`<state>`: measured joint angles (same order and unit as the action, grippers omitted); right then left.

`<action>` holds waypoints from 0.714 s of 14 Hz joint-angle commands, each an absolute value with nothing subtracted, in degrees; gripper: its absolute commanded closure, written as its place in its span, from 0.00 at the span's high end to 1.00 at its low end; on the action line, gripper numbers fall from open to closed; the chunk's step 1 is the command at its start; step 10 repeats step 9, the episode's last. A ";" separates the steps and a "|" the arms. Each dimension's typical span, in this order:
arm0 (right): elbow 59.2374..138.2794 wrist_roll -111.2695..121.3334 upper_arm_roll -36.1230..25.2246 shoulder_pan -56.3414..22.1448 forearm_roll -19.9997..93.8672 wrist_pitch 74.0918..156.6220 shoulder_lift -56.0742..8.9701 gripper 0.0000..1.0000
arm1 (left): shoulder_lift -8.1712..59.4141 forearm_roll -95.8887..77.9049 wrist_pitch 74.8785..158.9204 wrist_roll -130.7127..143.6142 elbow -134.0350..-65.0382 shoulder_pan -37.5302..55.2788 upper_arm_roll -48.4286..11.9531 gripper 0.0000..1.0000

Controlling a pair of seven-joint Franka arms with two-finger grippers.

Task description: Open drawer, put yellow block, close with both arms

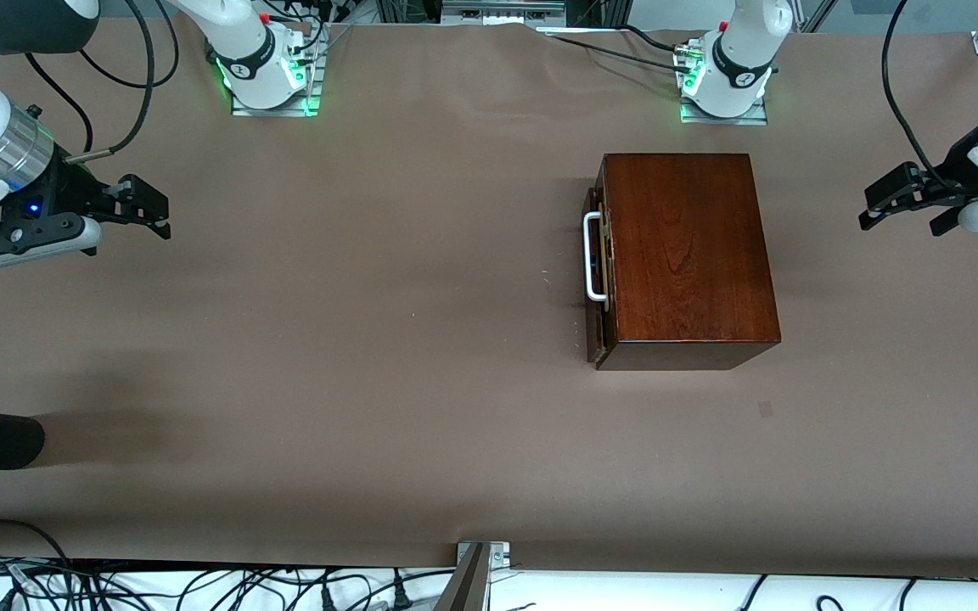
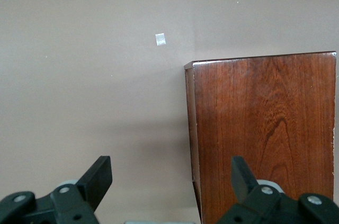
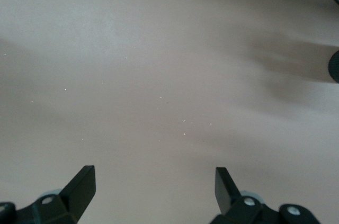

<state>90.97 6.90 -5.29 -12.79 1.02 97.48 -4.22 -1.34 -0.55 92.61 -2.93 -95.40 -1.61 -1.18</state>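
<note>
We see the drawer (image 1: 596,280) shut in its wooden box (image 1: 684,255) toward the left arm's end. Our left gripper (image 1: 901,208) and right gripper (image 1: 145,212) hang over bare table (image 1: 370,356), fingers spread, holding nothing.

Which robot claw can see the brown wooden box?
The left claw: its wrist view shows the wooden box below it. The right claw sees mostly bare table.

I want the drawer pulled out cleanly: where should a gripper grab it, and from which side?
Grip the white bar handle on the drawer front, which faces the right arm's end of the table. It stands off the dark front, likely leaving room for a finger. Come from that end, probably with the open right gripper; pinch the bar mid-length and pull straight away from the wooden box.
</note>
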 commanded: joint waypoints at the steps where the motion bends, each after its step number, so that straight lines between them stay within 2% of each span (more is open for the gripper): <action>1: 89.91 6.24 -5.27 -12.83 1.05 96.86 -4.75 1.00 | -1.32 -1.06 91.50 -2.37 -95.27 -1.23 -0.97 1.00; 10: 89.91 6.15 -5.27 -12.83 1.05 97.03 -4.66 1.00 | -1.58 -0.79 91.32 -2.29 -95.62 -0.18 -0.88 1.00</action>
